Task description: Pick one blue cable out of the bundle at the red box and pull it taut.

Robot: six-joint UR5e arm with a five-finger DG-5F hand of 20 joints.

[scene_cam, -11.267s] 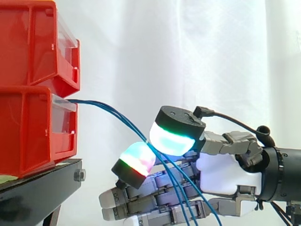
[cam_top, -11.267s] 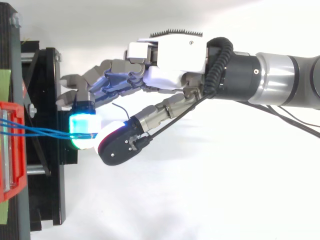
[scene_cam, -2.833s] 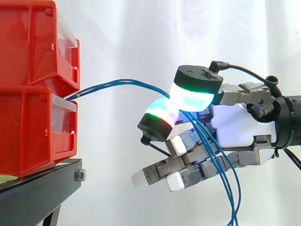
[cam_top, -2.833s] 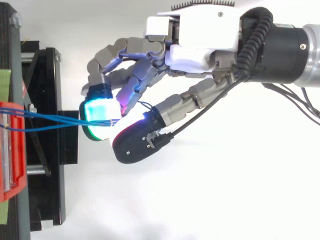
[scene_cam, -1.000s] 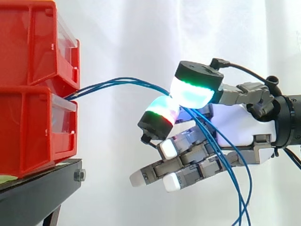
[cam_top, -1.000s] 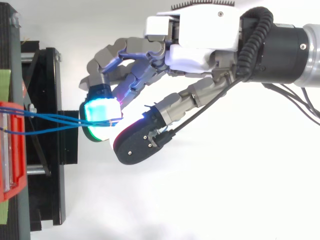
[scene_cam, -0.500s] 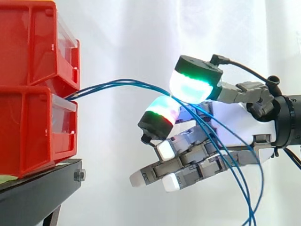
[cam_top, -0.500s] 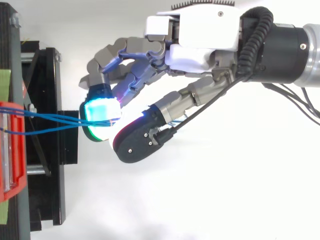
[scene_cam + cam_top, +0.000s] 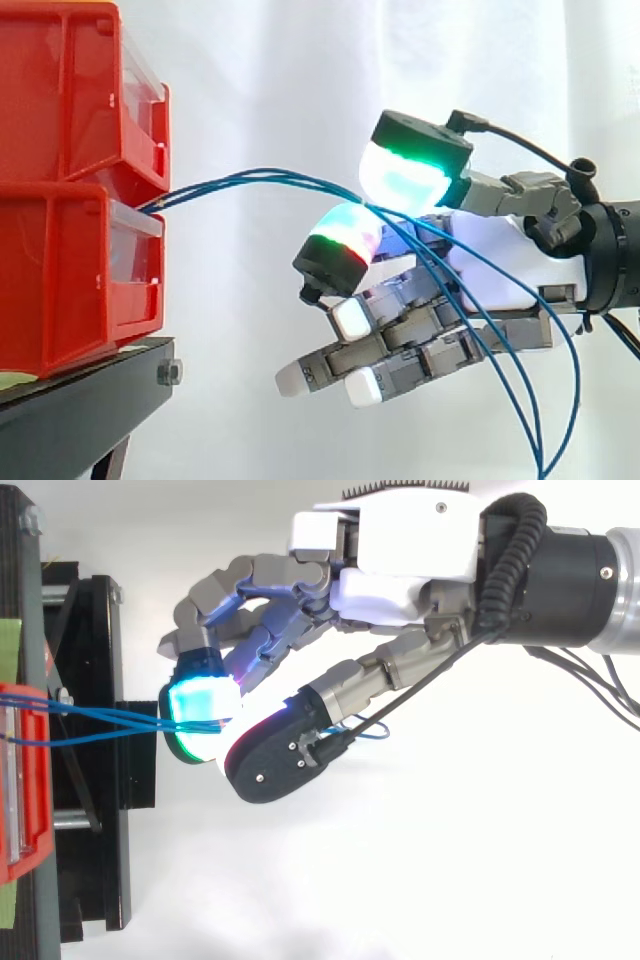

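Fingers (image 9: 345,235) clamped on blue cables (image 9: 250,178) at 3 o'clock of red box (image 9: 60,270) so pull can be applied; several are caught, not one.

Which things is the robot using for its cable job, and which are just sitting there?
For the job:
- blue cables
- lower red bin, where they come out
- hand, pinching them

Just there:
- upper red bin
- black stand
- white curtain
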